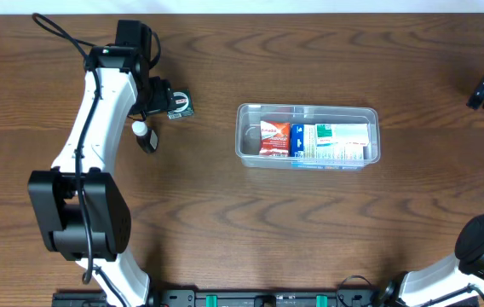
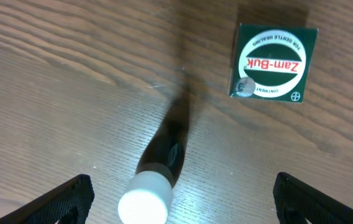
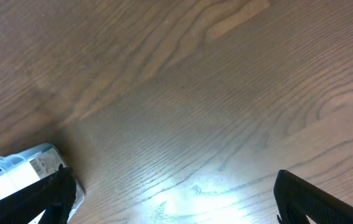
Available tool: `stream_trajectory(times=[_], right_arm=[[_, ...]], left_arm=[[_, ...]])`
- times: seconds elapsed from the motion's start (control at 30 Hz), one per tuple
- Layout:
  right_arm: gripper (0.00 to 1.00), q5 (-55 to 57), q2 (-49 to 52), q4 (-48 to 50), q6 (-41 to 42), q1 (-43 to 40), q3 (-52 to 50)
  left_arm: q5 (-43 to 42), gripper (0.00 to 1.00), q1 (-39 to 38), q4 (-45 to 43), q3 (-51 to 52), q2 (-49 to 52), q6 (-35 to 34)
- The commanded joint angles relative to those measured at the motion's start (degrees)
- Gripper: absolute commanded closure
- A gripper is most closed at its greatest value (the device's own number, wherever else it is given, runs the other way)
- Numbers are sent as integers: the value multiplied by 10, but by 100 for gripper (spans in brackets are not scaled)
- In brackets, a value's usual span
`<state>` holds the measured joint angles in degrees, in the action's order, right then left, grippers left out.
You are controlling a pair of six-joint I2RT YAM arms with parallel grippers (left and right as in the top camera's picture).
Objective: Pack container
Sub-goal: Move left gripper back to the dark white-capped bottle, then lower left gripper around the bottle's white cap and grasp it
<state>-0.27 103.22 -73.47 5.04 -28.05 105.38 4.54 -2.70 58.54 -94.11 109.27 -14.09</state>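
Green "Zam-Buk" ointment box near white-capped dark bottle

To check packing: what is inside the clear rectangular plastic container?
The clear plastic container holds a red packet, a blue packet and a white-and-green box, side by side. Anything under them is covered.

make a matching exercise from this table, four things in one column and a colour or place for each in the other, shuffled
Things:
1. container
2. Zam-Buk box
3. bottle
4. red packet

Colour or place:
a. white cap, dark body
b. inside the container, at its left end
c. clear plastic, mid-table
d. green, with a round white label

Pairs: 1-c, 2-d, 3-a, 4-b
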Motion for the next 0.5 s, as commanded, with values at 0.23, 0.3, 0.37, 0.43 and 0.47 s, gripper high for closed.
stream_trajectory(times=[0.23, 0.3, 0.37, 0.43, 0.47], right_arm=[[1, -2, -9, 0, 7, -2, 7], [1, -2, -9, 0, 7, -2, 7], [1, -2, -9, 0, 7, -2, 7], [1, -2, -9, 0, 7, -2, 7], [1, -2, -9, 0, 7, -2, 7]], left_arm=[[-72, 10, 36, 19, 14, 10, 42], [-71, 10, 38, 18, 21, 10, 42], [-72, 12, 38, 18, 29, 10, 42], [-71, 14, 38, 17, 37, 10, 42], [-71, 14, 38, 16, 42, 10, 42]])
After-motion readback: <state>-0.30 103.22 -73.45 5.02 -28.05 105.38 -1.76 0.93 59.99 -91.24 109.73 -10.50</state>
